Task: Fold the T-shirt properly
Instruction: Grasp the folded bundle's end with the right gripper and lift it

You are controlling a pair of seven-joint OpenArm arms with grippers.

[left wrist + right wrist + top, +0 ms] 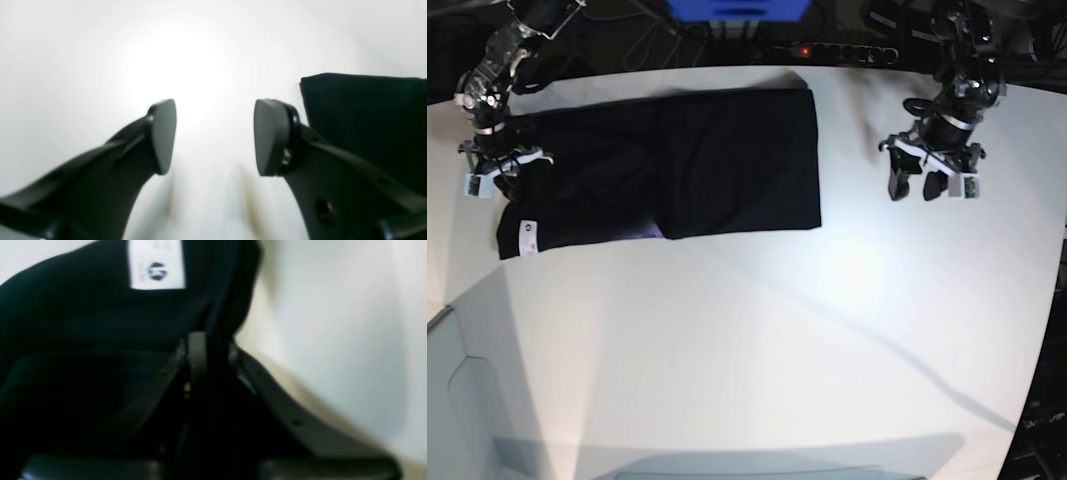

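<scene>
The right gripper (208, 350) is pinching the large black cloth T-shirt (727, 160) at its edge (for folding); the left gripper (215, 136), jaws spread, is hovering beside it.

The white surface (757, 340) lies bare across its whole near half and between the T-shirt (717, 165) and the left gripper (919, 187), so a gripper could pass freely there. The shirt covers the far left stretch, with the right gripper (502, 165) at its left edge, fingers pressed together on the black cloth. A dark power strip (832, 50) lines the far edge.
</scene>
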